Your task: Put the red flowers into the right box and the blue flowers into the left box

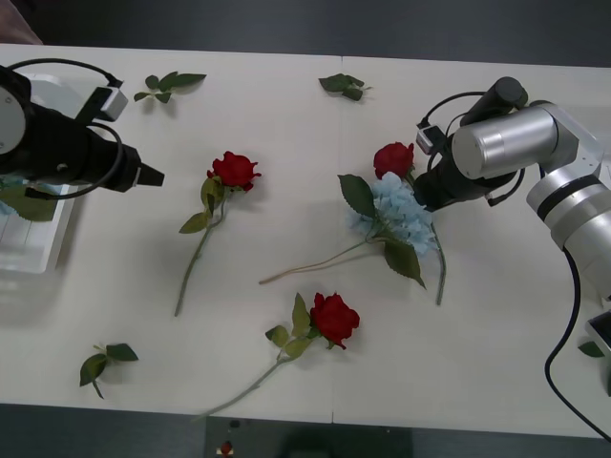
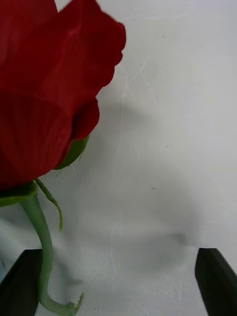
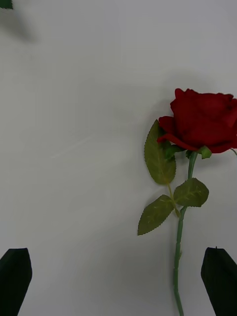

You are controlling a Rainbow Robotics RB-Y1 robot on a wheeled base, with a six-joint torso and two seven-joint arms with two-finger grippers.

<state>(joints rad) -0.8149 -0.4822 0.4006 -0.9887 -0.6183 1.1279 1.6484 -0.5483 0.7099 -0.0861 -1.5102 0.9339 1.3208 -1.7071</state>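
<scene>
Fingers of the right gripper (image 2: 118, 284) are standing wide around a deep-red artificial rose (image 1: 393, 158); left gripper (image 3: 118, 281) is open too. Three roses and the pale-blue hydrangea cluster (image 1: 399, 215) are lying unsorted on the white worktop (image 1: 286, 124).

No text, label, brand, number or sign can be read anywhere in these views.
</scene>
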